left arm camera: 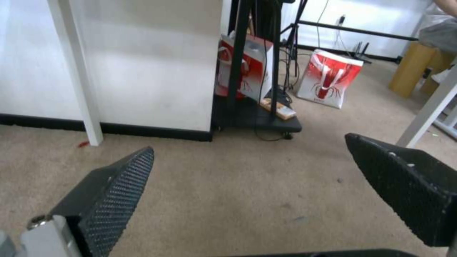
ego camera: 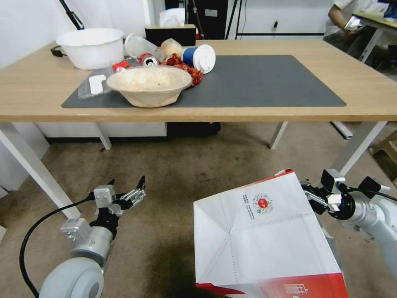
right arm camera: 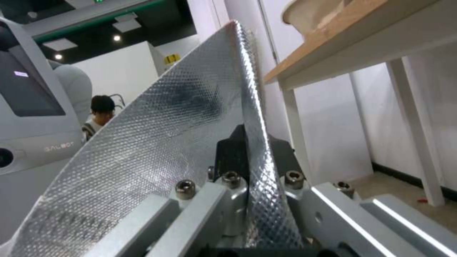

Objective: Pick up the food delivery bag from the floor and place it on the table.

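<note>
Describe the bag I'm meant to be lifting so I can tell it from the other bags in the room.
Look below the near edge of the table, over the carpet. The delivery bag is the big boxy white one with red edges, clamped at its rim by the right gripper. Unlike the two red-and-white bags standing far off, it shows a small round red logo and silver foil lining.

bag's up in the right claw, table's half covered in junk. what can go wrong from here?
1. The right claw pinches just one foil-lined wall of the food delivery bag; the thin edge could slip or tear, and the bag hangs tilted.
2. The table holds a bowl, cups and a tub on its left; a leftward placement could knock them.
3. The left claw is open and low, giving no support.
</note>
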Robot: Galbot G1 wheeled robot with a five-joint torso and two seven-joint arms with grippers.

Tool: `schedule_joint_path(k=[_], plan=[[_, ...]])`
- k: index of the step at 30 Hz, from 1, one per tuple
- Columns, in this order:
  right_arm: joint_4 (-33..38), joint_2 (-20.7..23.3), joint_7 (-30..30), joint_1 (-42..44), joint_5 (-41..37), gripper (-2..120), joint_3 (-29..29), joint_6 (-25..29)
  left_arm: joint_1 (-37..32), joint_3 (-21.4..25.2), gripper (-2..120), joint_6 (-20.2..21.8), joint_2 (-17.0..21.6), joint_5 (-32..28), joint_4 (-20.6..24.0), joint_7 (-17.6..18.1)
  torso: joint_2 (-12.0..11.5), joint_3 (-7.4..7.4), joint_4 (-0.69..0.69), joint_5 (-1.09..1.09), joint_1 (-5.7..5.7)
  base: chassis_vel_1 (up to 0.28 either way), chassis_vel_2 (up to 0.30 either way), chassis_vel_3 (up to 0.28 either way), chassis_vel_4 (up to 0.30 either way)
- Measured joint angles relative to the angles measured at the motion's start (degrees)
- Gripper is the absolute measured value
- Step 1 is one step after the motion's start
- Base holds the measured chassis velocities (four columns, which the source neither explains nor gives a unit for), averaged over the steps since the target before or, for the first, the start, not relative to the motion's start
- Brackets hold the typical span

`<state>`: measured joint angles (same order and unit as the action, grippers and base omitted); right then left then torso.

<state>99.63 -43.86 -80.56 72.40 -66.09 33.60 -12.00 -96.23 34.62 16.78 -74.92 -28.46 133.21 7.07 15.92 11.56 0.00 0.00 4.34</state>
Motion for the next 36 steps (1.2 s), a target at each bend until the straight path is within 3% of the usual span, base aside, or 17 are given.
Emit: schedule_joint_path(k=[36], plan=[[1.07,0.57,-0.24,0.51,-0.15,0,0.63,-0.07,-0.17,0.69,100,0.3,0.09,0.22,0.91,-0.53,8.15,5.57,0.0,0.01,2.59,0.0,0.0,0.0,0.0]])
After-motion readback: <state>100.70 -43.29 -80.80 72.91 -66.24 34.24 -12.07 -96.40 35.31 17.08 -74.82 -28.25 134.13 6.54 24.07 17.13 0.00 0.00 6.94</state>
